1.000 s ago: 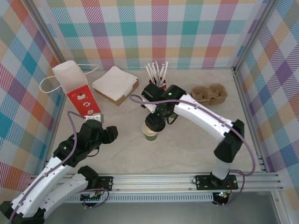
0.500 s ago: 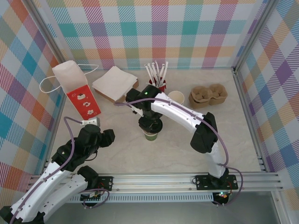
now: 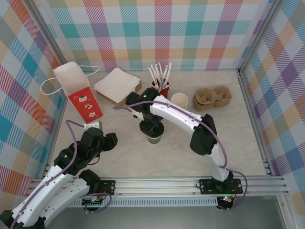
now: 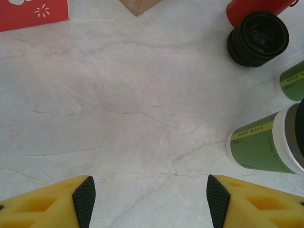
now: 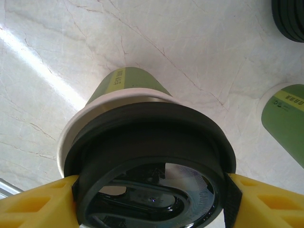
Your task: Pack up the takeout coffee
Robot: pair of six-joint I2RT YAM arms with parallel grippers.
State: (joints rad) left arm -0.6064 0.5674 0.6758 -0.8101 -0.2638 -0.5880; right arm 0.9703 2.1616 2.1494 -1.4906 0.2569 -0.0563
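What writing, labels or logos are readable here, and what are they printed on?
Nothing reads clearly.
Near green cup: dark print on its yellow-green band, too small and blurred to read.
Second green cup: same band, print blurred.
Red-and-white paper bag: white drawings, no legible words.
Black lid in the right end effector: no words I can make out.

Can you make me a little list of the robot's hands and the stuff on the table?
left gripper: open, holding nothing
right gripper: shut on black lid
black lid: on top of a green cup
second green cup: no lid, beside red cup with sticks
spare lids: black stack
paper bag: far left
cup carrier: far right
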